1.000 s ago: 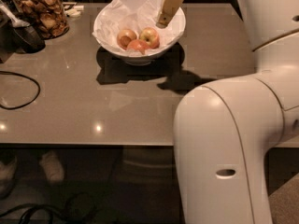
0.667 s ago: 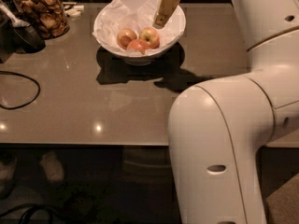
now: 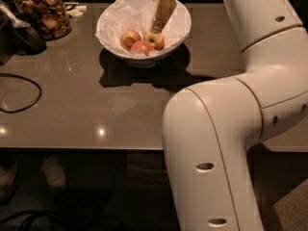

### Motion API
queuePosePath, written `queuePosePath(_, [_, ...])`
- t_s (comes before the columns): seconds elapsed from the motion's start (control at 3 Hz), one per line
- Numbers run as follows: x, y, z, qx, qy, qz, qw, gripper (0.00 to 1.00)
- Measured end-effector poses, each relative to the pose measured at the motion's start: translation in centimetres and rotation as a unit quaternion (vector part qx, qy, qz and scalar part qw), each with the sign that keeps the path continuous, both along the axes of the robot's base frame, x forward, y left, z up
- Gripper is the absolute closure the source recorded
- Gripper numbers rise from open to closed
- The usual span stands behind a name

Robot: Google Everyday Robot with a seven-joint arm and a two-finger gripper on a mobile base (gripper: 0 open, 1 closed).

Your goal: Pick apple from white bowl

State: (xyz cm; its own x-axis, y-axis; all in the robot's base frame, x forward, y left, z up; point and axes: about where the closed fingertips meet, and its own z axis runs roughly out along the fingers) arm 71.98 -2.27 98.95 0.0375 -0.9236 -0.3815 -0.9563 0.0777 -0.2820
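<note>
gripper (image 3: 157, 28): reaching into white bowl (image 3: 176, 42), near apple (image 3: 142, 47) (you cannot tell its grip).
apple: unlifted; grasp, lift remain.

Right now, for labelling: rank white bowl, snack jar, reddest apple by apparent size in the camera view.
Largest: white bowl.
Then snack jar, cut off by frame.
Smallest: reddest apple.
The gripper dips into the bowl.
</note>
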Motion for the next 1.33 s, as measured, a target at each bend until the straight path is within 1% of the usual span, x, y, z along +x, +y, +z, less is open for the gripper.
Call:
queuePosePath(0.33, [0.3,0.9,-1.0,-0.006,0.007,0.008,0.9999,0.30])
queuePosePath(0.67, [0.7,1.2,-1.8,-0.013,0.013,0.009,0.9998,0.33])
queuePosePath(1.33, [1.7,0.7,-4.4,-0.031,0.032,-0.003,0.9990,0.34])
